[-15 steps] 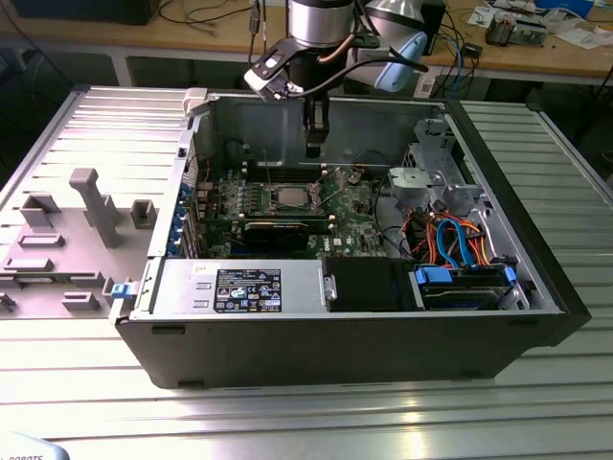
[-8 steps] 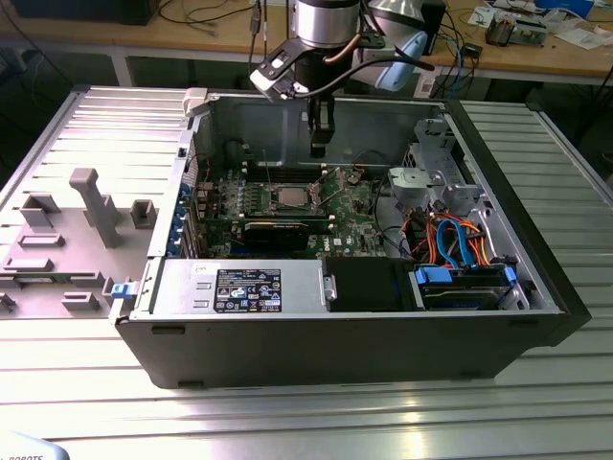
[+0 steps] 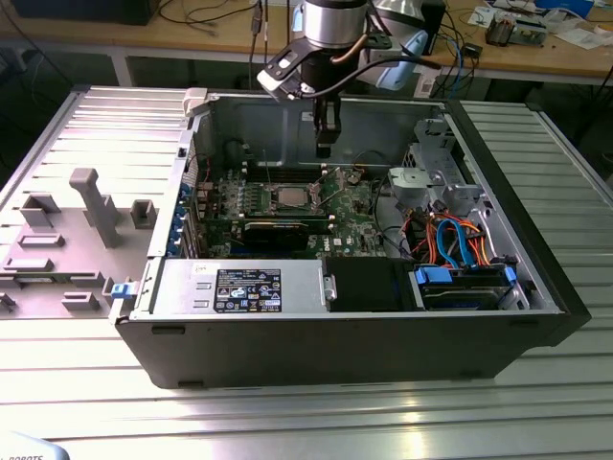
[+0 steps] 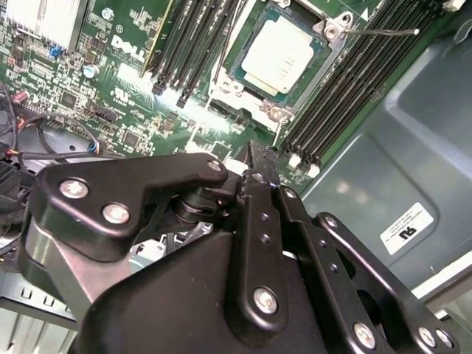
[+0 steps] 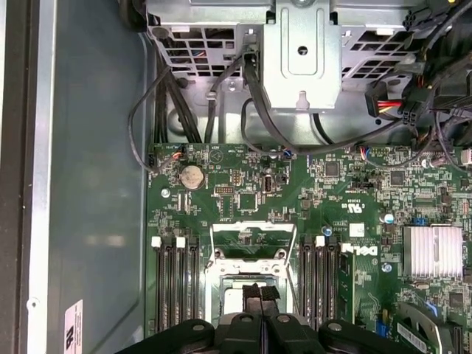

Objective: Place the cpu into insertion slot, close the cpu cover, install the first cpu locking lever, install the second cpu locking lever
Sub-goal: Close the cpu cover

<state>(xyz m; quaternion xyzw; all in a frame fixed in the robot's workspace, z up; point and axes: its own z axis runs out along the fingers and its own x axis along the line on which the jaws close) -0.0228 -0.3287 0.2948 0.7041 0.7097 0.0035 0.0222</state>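
The cpu point(image 4: 279, 59), a silvery square chip, lies in the insertion slot point(image 4: 243, 40) on the green board inside the open computer case; the exterior view shows the cpu point(image 3: 290, 196) at the board's middle. A silvery windowed frame, the cpu cover point(image 5: 249, 228), appears swung up off the socket, with green board showing through its window. A thin wire lever point(image 4: 383, 32) juts from one socket corner. My gripper point(image 3: 325, 147) hangs above the socket, a little toward the case's back wall. Its black fingertips point(image 5: 254, 291) are pressed together with nothing between them, and the gripper point(image 4: 258, 151) touches nothing.
Black memory slots point(image 4: 354, 81) flank the socket on both sides. A black graphics card point(image 3: 278, 230) lies in front of it. A metal drive cage point(image 3: 436, 177) and orange and blue cables point(image 3: 460, 240) fill the exterior view's right. A grey fixture tray point(image 3: 86, 211) sits outside the case.
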